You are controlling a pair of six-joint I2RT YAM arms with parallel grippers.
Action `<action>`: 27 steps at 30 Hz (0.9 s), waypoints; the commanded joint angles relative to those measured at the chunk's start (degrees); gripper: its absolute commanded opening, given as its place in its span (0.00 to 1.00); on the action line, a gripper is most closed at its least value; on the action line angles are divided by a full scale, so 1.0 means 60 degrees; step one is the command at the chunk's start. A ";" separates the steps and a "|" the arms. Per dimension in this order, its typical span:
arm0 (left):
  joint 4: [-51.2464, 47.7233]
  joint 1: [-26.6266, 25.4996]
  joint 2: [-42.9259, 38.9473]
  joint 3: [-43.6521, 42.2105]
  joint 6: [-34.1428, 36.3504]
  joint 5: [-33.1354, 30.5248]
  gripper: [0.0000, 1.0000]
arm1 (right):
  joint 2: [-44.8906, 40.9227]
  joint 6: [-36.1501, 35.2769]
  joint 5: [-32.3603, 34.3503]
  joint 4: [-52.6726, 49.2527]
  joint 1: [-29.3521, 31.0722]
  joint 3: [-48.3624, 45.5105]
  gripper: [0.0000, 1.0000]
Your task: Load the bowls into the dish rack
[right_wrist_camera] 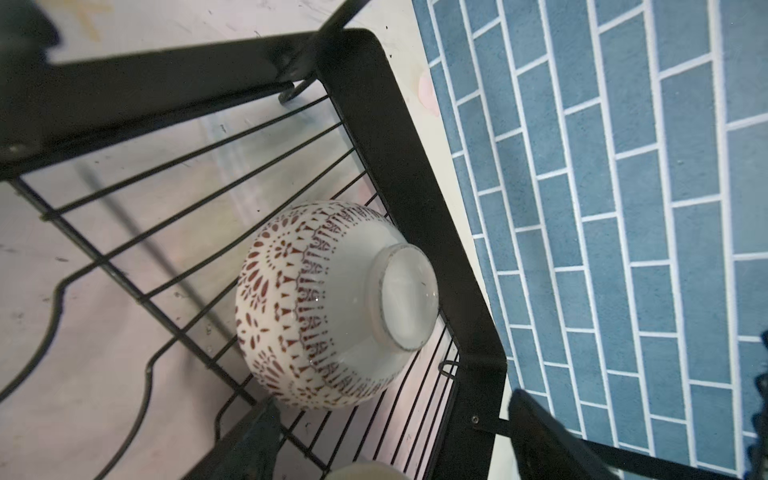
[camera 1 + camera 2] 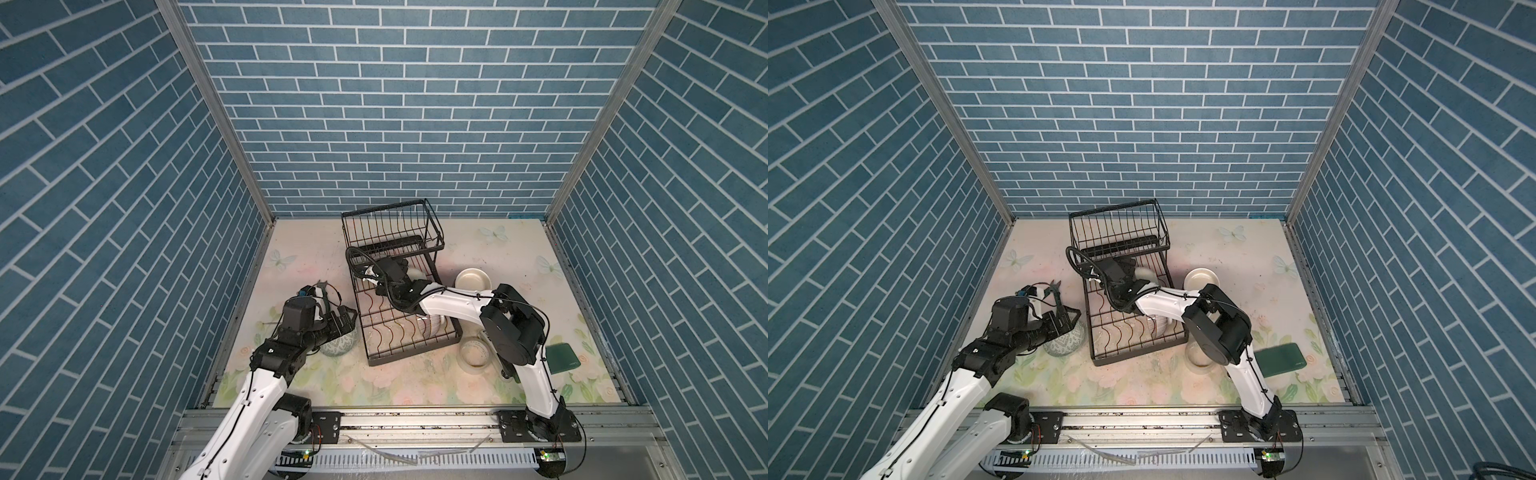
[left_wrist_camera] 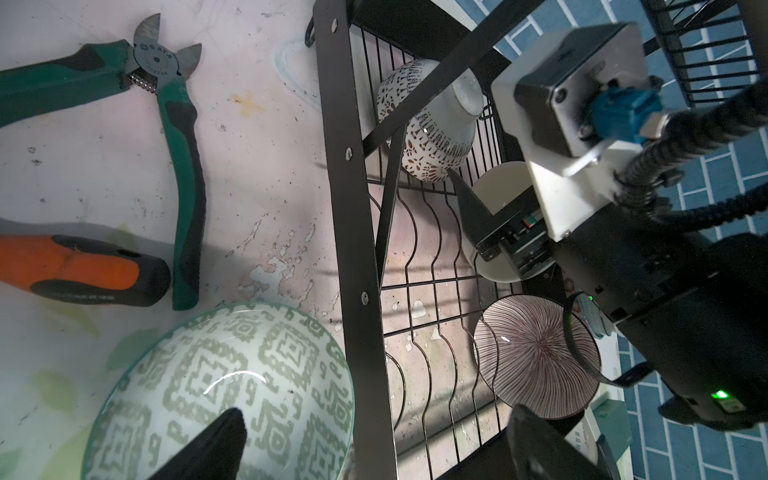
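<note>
Blue brick-patterned walls [image 2: 374, 104] enclose a floral tabletop [image 2: 374, 386], seen from above in both top views. A black two-tier wire dish rack [image 2: 390, 232] stands near the middle at an angle, its raised basket toward the back wall. The right arm [image 2: 453, 309] reaches across the rack's lower tray, and the left arm [image 2: 266, 386] stops just left of the rack. The right gripper [image 1: 390, 397] hangs low inside the tray with its jaws spread wide, holding nothing. The left gripper [image 3: 376, 411] is also spread wide and empty, poised above the near rim of a pale green bowl [image 2: 338, 347] that sits upside down on the table, just beside the rack's left edge. Three bowls lie in the lower tray: a red-brown patterned bowl [image 1: 332, 307] tilted bottom-up in a far corner, a cream bowl [image 3: 498, 183] on edge next to it, partly behind a right gripper finger, and a striped bowl [image 3: 536, 357] on edge among the curved dividers nearer the front. A second cream bowl [image 2: 471, 279] sits upright on the table just right of the rack. A dark green case [image 2: 561, 359] lies flat near the right wall. Left of the rack lie green-handled cutters [image 3: 183, 166] and an orange-handled tool [image 3: 83, 270].
</note>
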 commanded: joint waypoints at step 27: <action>-0.0308 0.0077 -0.0226 -0.0035 0.0223 -0.0123 1.00 | 0.1683 0.1745 0.1207 0.2170 -0.0152 0.1226 0.85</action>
